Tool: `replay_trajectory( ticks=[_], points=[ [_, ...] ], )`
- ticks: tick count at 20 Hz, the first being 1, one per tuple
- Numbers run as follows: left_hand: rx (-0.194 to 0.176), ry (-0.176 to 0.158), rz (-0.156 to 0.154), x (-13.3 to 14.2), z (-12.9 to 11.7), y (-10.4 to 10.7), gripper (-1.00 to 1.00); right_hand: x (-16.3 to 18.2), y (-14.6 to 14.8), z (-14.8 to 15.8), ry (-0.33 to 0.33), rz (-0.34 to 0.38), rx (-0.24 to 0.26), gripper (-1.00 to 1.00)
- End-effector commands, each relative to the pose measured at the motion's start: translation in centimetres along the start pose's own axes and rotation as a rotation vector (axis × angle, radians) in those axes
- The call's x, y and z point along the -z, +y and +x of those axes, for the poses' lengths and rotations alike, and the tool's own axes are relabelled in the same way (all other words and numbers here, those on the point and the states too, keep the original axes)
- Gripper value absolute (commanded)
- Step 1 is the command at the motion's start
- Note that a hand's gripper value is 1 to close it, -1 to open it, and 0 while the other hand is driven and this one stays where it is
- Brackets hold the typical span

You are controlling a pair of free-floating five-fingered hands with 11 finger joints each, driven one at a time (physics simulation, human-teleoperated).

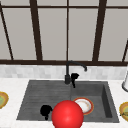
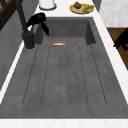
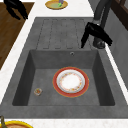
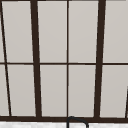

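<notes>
Hovering just beside the faucet, the right hand is hanging with fingers loosely extended, gripping nothing, while the left hand is floating well apart from it, near the red ball.

Sink: drainboard at left, basin at right. Plate lies in the basin. Faucet stands behind, at centre. Right hand just beside the faucet. Left hand before the sink's front edge. Ball at front, before the plate. Window behind.
</notes>
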Motion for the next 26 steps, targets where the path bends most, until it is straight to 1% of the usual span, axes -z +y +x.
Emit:
replay_trajectory(
  ticks=[1, 2, 6, 9, 11, 14, 15, 16, 20, 22, 23, 24, 25, 26],
  points=[
    [0.0, 0.0, 0.0, 0.0, 0.0, 0.0, 0.0, 1.1, 0.0, 0.5, -0.014, 0.131, 0.03, -1.0],
    [0.0, 0.0, 0.0, 0.0, 0.0, 0.0, 0.0, 1.3, -0.1, 0.5, -0.005, 0.147, 0.015, -1.0],
    [0.0, 0.0, 0.0, 0.0, 0.0, 0.0, 0.0, 2.6, -0.6, 0.5, 0.008, 0.219, -0.009, -1.0],
    [0.0, 0.0, 0.0, 0.0, 0.0, 0.0, 0.0, 4.1, -0.7, 0.4, 0.014, 0.27, -0.031, -1.0],
    [0.0, 0.0, 0.0, 0.0, 0.0, 0.0, 0.0, 4.7, -1.0, 0.6, 0.027, 0.307, -0.055, -1.0],
    [0.0, 0.0, 0.0, 0.0, 0.0, 0.0, 0.0, 5.9, -1.1, 1.0, 0.047, 0.366, -0.076, -1.0],
    [0.0, 0.0, 0.0, 0.0, 0.0, 0.0, 0.0, 6.3, -1.2, 1.1, 0.05, 0.386, -0.085, 1.0],
    [0.0, 0.0, 0.0, 0.0, 0.0, 0.0, 0.0, 6.7, -1.3, 1.1, 0.041, 0.395, -0.111, 1.0],
    [0.0, 0.0, 0.0, 0.0, 0.0, 0.0, 0.0, 8.4, -1.4, 1.7, 0.052, 0.469, -0.127, 1.0],
    [0.0, 0.0, 0.0, 0.0, 0.0, 0.0, 0.0, 8.2, -1.6, 1.1, 0.047, 0.459, -0.123, 1.0],
    [0.0, 0.0, 0.0, 0.0, 0.0, 0.0, 0.0, 8.2, -1.9, 1.0, 0.052, 0.445, -0.12, 1.0],
    [0.0, 0.0, 0.0, 0.0, 0.0, 0.0, 0.0, 8.0, -2.1, 0.8, 0.058, 0.377, -0.111, 1.0],
    [0.0, 0.0, 0.0, 0.0, 0.0, 0.0, 0.0, 7.9, -2.3, 0.8, 0.084, 0.336, -0.146, 1.0],
    [0.0, 0.0, 0.0, 0.0, 0.0, 0.0, 0.0, 7.8, -2.6, 0.9, 0.114, 0.284, -0.157, 1.0]
  ],
)
